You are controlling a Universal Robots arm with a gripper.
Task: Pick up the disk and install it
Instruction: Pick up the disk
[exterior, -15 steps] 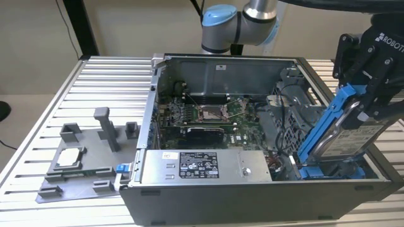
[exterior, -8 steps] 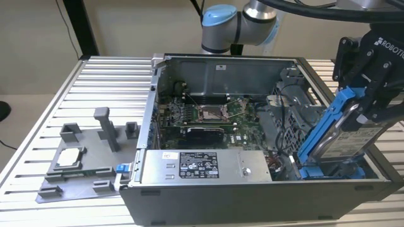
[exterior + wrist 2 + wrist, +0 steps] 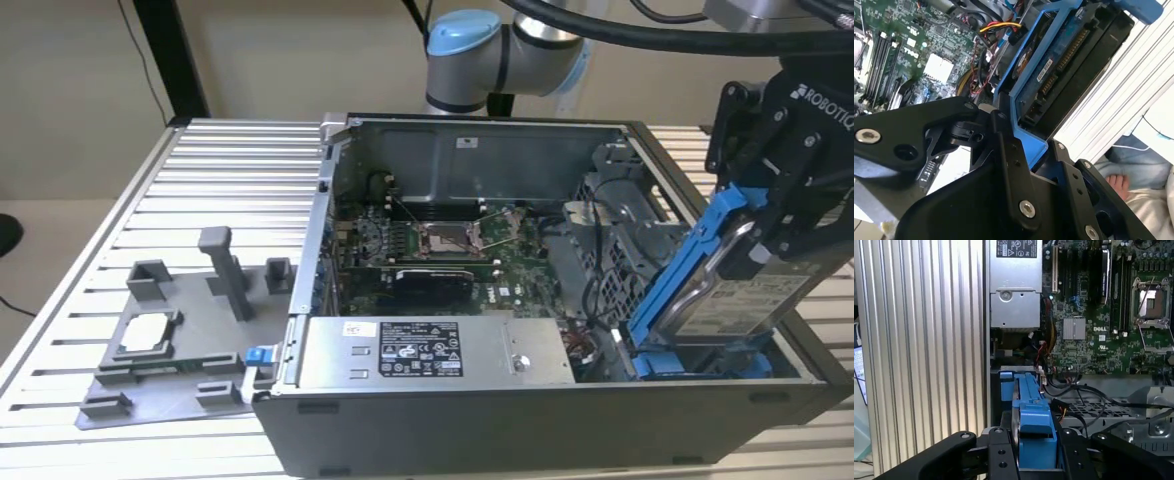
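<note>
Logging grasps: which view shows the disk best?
The exterior view: the disk shows its face, tilted, lower end inside the computer case, the gripper at its top. The second wrist view shows its circuit-board side; the first wrist view, its blue bracket edge-on.

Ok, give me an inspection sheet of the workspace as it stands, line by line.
Surface: slatted metal table, open computer case standing on it.
Job's things: disk in its blue bracket, tilted, lower end inside the case at the exterior view's right.
Clutter: grey fixture tray beside the case, a small silver chip on it.
Grippers: gripper shut on the disk's upper end.
Cables: red and yellow wires in the case near the disk.
Surroundings: a person's hand past the table's edge.
</note>
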